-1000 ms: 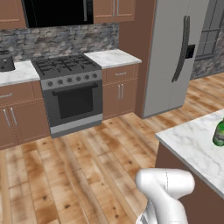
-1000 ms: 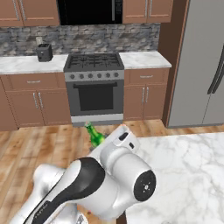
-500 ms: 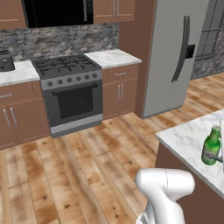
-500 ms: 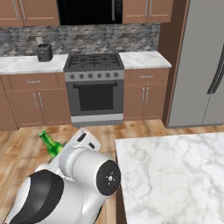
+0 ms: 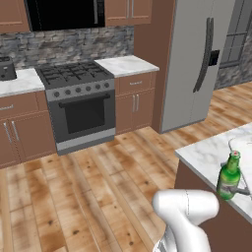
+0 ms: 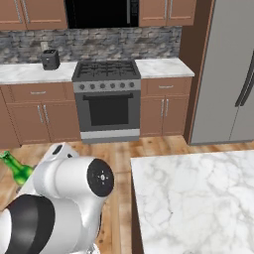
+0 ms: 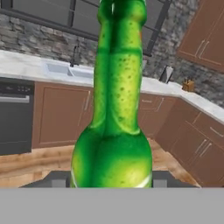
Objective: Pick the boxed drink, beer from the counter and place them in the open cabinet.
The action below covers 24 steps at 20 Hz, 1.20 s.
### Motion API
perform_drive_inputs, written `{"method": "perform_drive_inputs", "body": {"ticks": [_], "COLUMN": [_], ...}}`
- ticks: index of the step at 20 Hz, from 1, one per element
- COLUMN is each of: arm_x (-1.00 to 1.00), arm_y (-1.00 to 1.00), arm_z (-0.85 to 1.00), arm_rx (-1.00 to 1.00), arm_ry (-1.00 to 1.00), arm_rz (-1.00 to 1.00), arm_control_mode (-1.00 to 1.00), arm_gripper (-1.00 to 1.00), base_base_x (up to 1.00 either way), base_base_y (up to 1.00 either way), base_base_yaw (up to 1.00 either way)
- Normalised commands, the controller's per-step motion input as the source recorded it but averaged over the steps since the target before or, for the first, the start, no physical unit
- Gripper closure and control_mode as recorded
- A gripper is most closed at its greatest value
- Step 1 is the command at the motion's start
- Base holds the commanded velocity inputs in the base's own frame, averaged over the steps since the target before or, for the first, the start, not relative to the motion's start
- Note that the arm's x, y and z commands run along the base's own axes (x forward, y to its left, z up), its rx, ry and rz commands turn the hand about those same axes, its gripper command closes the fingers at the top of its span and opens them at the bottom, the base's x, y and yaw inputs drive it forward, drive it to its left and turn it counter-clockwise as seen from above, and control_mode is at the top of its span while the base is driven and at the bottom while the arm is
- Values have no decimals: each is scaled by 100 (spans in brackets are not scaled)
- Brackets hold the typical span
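The beer (image 7: 112, 131), a green glass bottle, stands upright between my gripper's (image 7: 112, 181) fingers, which are shut on its body. In the left base view the beer (image 5: 229, 175) hangs over the near edge of the marbled counter (image 5: 204, 152), with its cap up. The right base view has the beer (image 6: 14, 167) at the far left, over the wooden floor, left of the counter (image 6: 198, 198) and partly behind my arm. The boxed drink and the open cabinet are out of view.
A stove (image 5: 78, 106) with brown base cabinets stands at the far wall, and a steel fridge (image 5: 197, 64) is to its right. A toaster (image 6: 50, 59) sits on the back counter. Wooden floor (image 5: 74, 197) lies between. The hand view looks at a sink counter (image 7: 39, 68).
The arm has swung left in the right base view, carrying the beer farther out over the floor. The grip on the bottle is unchanged.
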Motion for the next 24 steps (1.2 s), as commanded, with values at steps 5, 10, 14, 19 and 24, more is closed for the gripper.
{"method": "perform_drive_inputs", "body": {"ticks": [5, 10, 14, 19, 24], "arm_x": [-42, -37, -26, -6, 0], "arm_y": [11, -4, 0, 0, 1], "arm_z": [34, 28, 33, 13, 0], "arm_rx": [0, 1, 0, 0, 0], "arm_ry": [-3, -12, -6, 1, 3], "arm_rz": [13, 11, 7, 3, 0], "arm_control_mode": [-100, -100, -100, -100, -100], "arm_gripper": [100, 100, 100, 100, 100], "base_base_x": [0, 0, 0, 0, 0], "base_base_y": [0, 0, 0, 0, 0], "base_base_yaw": [0, 0, 0, 0, 0]}}
